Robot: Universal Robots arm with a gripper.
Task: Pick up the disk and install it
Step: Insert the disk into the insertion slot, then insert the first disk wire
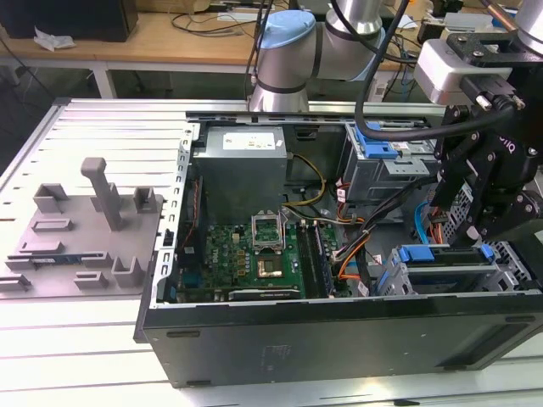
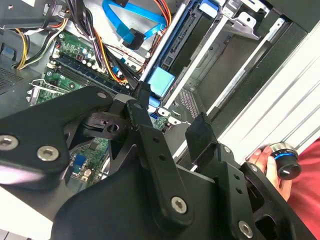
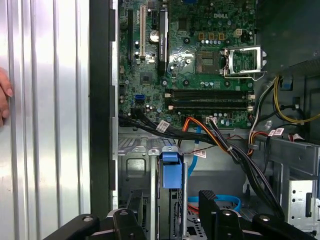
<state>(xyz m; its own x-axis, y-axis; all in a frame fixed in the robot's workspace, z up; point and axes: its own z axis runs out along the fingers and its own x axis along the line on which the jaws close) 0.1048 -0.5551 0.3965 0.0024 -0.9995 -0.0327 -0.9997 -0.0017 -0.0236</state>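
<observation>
The disk point(image 1: 445, 264) lies in the drive bay at the front corner of the open computer case, on the exterior view's right. Its blue carrier frame shows at both ends. In both wrist views the carrier's blue tab point(image 3: 171, 170) point(image 2: 161, 81) stands up from the bay's slot. My gripper point(image 1: 472, 241) hangs just above that bay. It is open point(image 3: 172, 205) point(image 2: 172, 117), and the two black fingers point(image 3: 209, 202) straddle the line of the slot with nothing between them. The fingers do not touch the blue tab.
Orange, black and blue cables point(image 3: 215, 140) run between the motherboard point(image 1: 254, 250) and the bay. A second grey cage with a blue latch point(image 1: 377, 142) stands at the case's far edge in the exterior view. A grey fixture plate point(image 1: 81, 237) lies outside the case. A person's hand point(image 2: 264, 161) rests on the ribbed table.
</observation>
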